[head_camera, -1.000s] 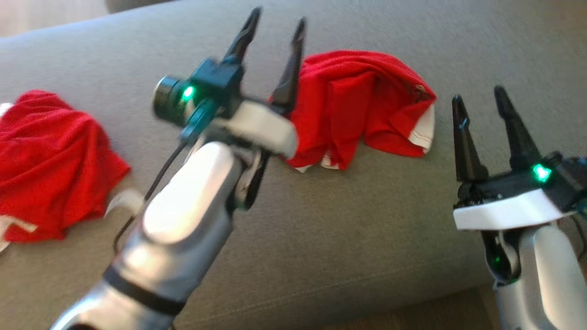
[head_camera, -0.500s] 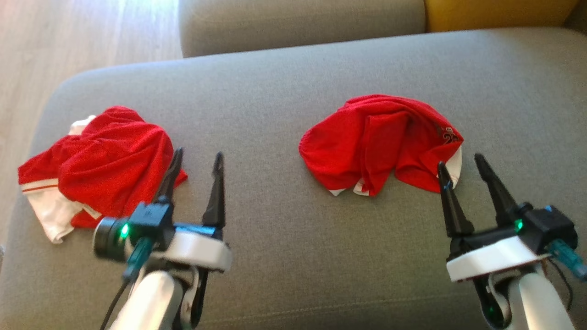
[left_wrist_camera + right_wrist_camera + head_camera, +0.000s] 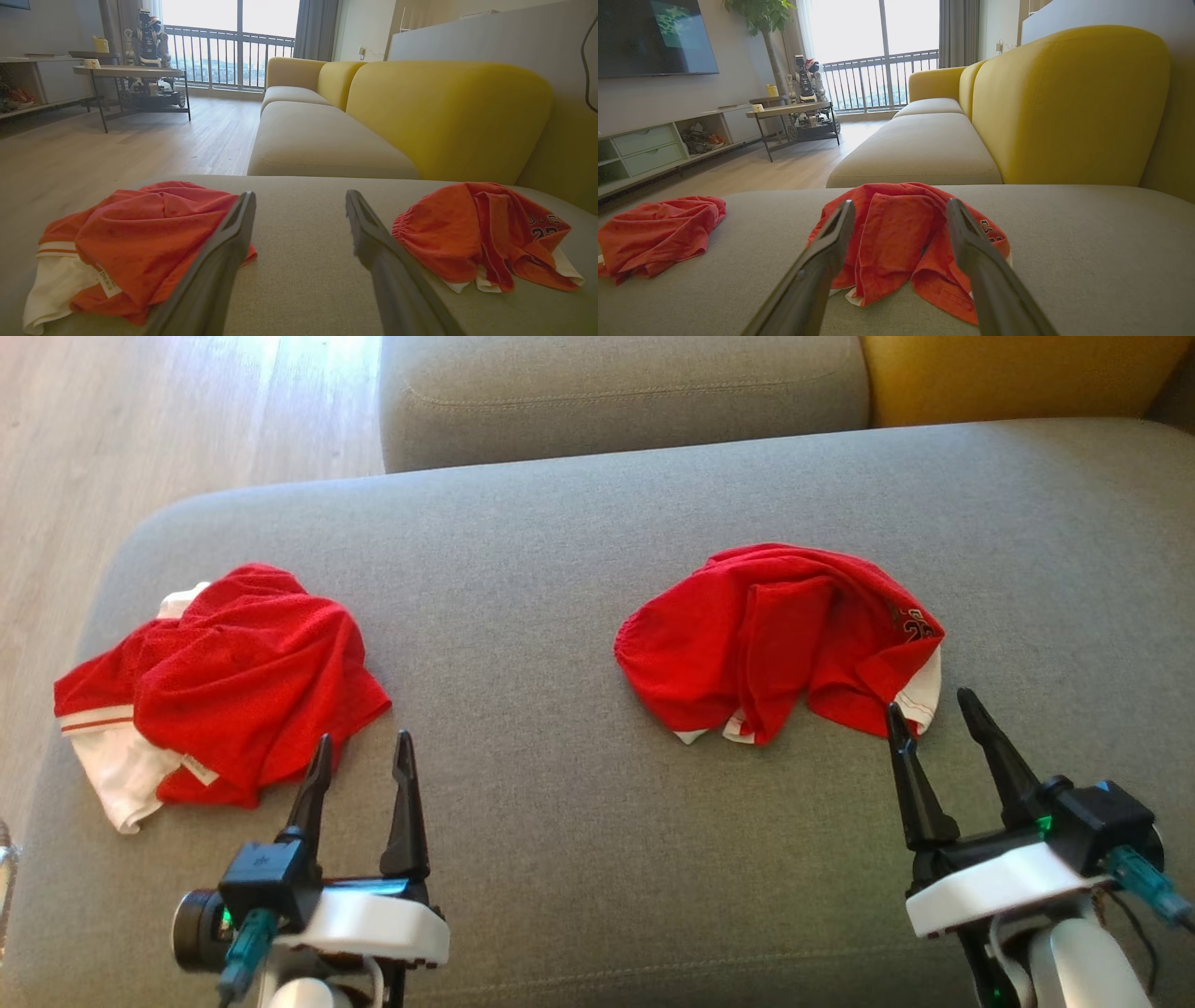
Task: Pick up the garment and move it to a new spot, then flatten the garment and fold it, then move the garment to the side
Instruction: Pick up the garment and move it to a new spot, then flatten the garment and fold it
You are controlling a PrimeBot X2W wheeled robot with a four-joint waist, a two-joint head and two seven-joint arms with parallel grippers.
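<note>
Two heaps of red cloth lie well apart on a broad grey cushion (image 3: 560, 569) of coarse woven upholstery. The crumpled red garment (image 3: 780, 639) sits right of centre in the head view, bunched into a rounded mound with one thick fold running down its middle. The second red garment (image 3: 224, 686) sprawls flatter at the left, near the cushion's rounded corner. Which of the two the task means cannot be told for certain.

Both look like fine mesh sports jersey with white trim (image 3: 920, 695) peeking out along the lower edges. Dark printed numerals show at the right rim of the right-hand mound.

Such fabric is likely light, limp and a little slippery. It should sag and unfurl when lifted rather than keep its shape, so a pinch on a single layer may slide off. The firmest holds would probably be the raised central fold or a stitched hem, where the cloth is doubled.

The left pincer (image 3: 364, 737) at the lower left is released, its fingers spread and empty, the tips just short of the left heap. The right pincer (image 3: 927, 700) at the lower right is likewise released and empty, its tips just beside the right heap's white hem.
</note>
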